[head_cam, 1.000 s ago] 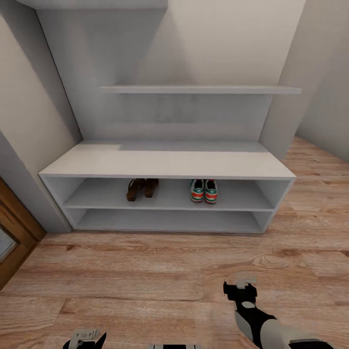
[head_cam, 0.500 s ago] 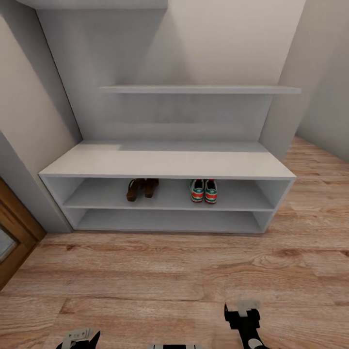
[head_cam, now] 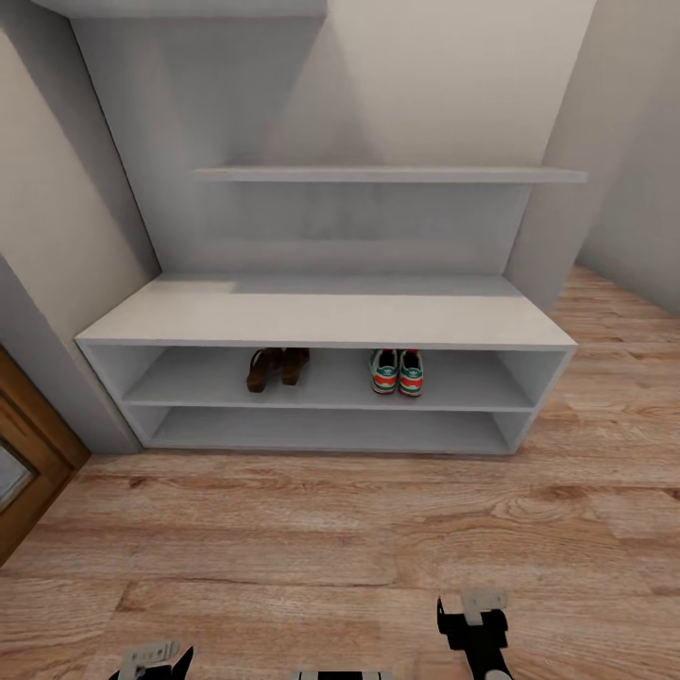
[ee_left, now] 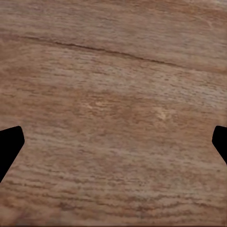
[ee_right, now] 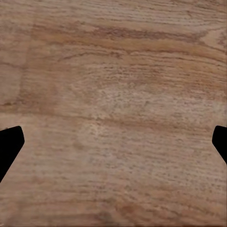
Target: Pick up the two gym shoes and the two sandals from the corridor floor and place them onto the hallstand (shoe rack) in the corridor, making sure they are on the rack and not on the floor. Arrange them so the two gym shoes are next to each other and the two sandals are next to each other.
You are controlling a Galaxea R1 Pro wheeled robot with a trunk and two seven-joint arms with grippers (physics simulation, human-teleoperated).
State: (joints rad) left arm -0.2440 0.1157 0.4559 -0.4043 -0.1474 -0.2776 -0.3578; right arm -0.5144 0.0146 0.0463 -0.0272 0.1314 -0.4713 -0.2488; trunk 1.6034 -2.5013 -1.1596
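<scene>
On the hallstand's [head_cam: 321, 321] upper shelf, you have the two sandals [head_cam: 276, 366] paired left and the two gym shoes [head_cam: 397, 371] paired right. Both look light; take a stiff heel. Left pincer [ee_left: 113, 142] and right pincer [ee_right: 113, 142] hang spread over the corridor floor [head_cam: 283, 548], empty.

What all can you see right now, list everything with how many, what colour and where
gym shoes: two, white with green stripes and red-orange heels, side by side on the rack's upper shelf, right of centre.
sandals: two, brown, together on the same shelf, left of centre.
hallstand: one, light grey, low and wide, against the back wall.
wall shelf: one, grey, above the hallstand.
corridor floor: light brown wood planks, in front of the rack.
wooden door: one, brown, partly seen at the left edge.
left gripper: one, black and grey, open, low over the floor.
right gripper: one, black and grey, open, low over the floor.
</scene>
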